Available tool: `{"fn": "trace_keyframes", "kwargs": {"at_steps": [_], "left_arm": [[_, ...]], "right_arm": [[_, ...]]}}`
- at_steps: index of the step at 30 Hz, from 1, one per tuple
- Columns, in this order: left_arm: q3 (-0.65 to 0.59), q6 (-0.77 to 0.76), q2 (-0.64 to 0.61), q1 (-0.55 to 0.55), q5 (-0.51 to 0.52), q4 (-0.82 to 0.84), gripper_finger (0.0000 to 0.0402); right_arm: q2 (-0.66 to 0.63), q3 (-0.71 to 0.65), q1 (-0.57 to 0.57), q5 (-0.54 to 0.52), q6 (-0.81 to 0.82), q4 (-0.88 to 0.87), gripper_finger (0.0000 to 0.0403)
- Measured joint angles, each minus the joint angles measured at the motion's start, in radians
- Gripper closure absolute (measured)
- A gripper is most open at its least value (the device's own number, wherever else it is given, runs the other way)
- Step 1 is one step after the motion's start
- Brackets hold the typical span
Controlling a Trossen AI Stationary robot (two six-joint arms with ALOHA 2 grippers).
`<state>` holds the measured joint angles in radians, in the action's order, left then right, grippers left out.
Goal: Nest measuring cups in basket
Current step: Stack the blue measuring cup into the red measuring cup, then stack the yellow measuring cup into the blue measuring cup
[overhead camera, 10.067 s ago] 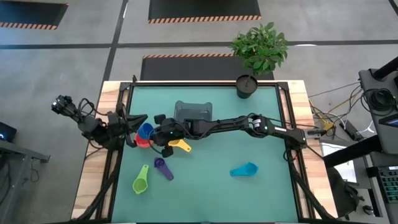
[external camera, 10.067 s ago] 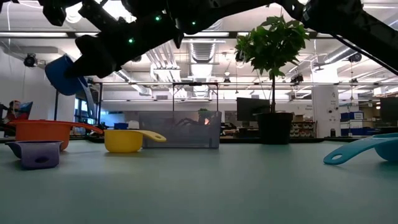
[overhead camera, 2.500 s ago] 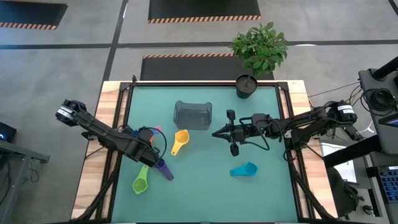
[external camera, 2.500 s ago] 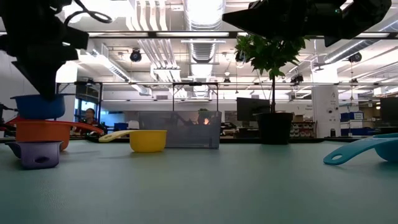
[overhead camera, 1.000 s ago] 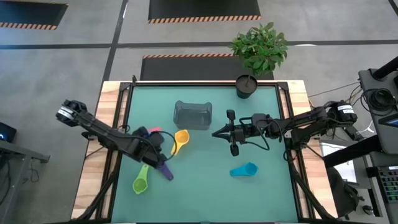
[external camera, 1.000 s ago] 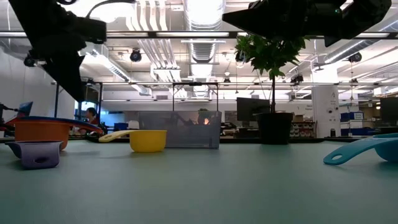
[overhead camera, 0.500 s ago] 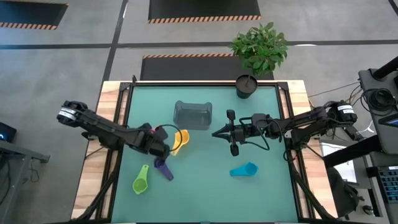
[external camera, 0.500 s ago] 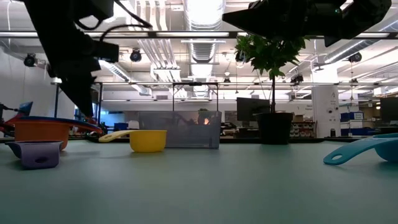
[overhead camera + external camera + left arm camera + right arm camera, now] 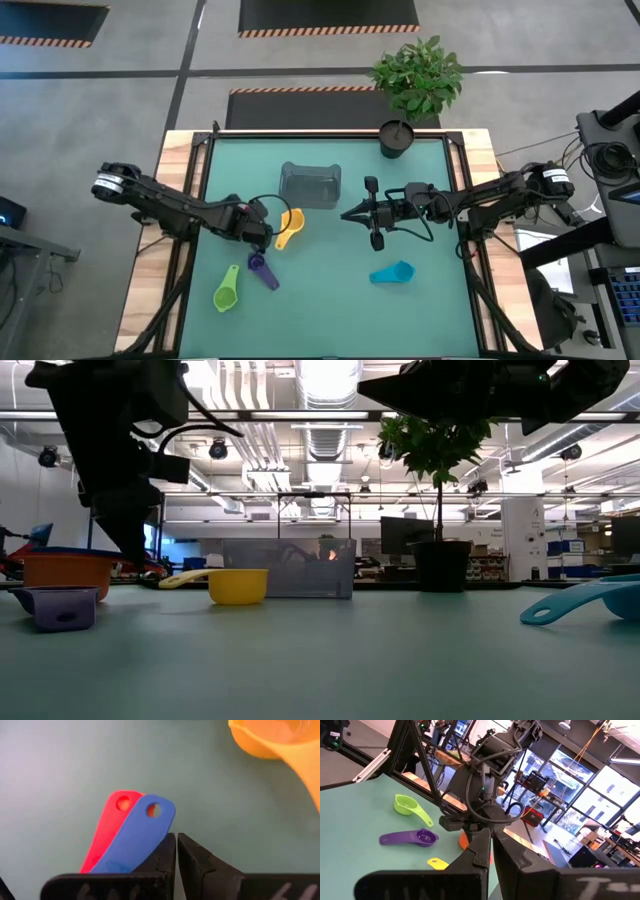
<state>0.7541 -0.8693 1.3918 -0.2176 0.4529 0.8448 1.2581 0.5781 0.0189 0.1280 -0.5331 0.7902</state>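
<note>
The tabletop (image 9: 330, 300) is a teal mat in a wooden frame with black rails; the low view shows a lit workshop beyond it. At the far edge stands a potted plant (image 9: 398, 138). The basket (image 9: 310, 185) sits near the far centre, with nothing visible inside.

The left pincer (image 9: 262, 238) hovers just beside the yellow cup (image 9: 289, 225), jaws closed with nothing between them. The right pincer (image 9: 373, 213) waits near mid-tabletop, fingers together and empty.

The purple cup (image 9: 261, 269) and green cup (image 9: 227, 293) lie toward the near left; the cyan cup (image 9: 393, 272) lies apart at the near right, with bare mat around it.

The left arm hides the remaining cups from above. The low view shows the orange cup (image 9: 68, 571); the left wrist view shows the blue handle (image 9: 136, 836) overlapping the red handle (image 9: 107, 829).
</note>
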Motion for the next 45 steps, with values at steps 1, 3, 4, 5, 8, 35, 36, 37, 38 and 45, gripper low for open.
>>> {"fn": "trace_keyframes", "kwargs": {"at_steps": [1, 3, 4, 5, 8, 35, 36, 37, 38, 45], "left_arm": [[0.001, -0.001, 0.000, 0.000, 0.012, 0.000, 0.0401], [0.001, -0.005, 0.000, 0.000, 0.038, 0.000, 0.0401], [0.001, -0.006, 0.000, 0.001, 0.048, 0.000, 0.0401], [0.001, -0.006, 0.000, 0.002, 0.056, 0.000, 0.0401], [0.001, -0.010, 0.000, 0.004, 0.062, 0.000, 0.0402], [0.072, 0.773, -0.024, -0.358, 0.371, -0.684, 0.0401], [0.071, 0.785, -0.028, -0.372, 0.372, -0.690, 0.0401], [0.070, 0.789, -0.034, -0.382, 0.373, -0.684, 0.0401], [0.070, 0.790, -0.041, -0.390, 0.375, -0.671, 0.0401], [0.069, 0.790, -0.179, -0.397, 0.378, -0.536, 0.0401]], "right_arm": [[0.000, 0.000, 0.000, 0.000, 0.000, 0.000, 0.0394], [0.000, 0.000, 0.000, 0.000, -0.001, 0.000, 0.0394], [0.000, 0.000, 0.000, 0.000, 0.000, 0.000, 0.0394], [0.000, 0.000, 0.000, 0.000, 0.000, 0.000, 0.0394], [0.000, 0.000, 0.000, 0.000, 0.000, 0.000, 0.0394], [0.000, 0.000, 0.000, 0.000, 0.009, -0.008, 0.0394], [0.000, 0.000, 0.000, 0.000, 0.012, -0.008, 0.0394], [0.000, 0.000, 0.000, 0.000, 0.017, -0.008, 0.0394], [0.000, 0.000, 0.000, 0.000, 0.023, -0.007, 0.0394], [0.000, 0.054, 0.000, 0.000, 0.167, -0.080, 0.0394]]}}
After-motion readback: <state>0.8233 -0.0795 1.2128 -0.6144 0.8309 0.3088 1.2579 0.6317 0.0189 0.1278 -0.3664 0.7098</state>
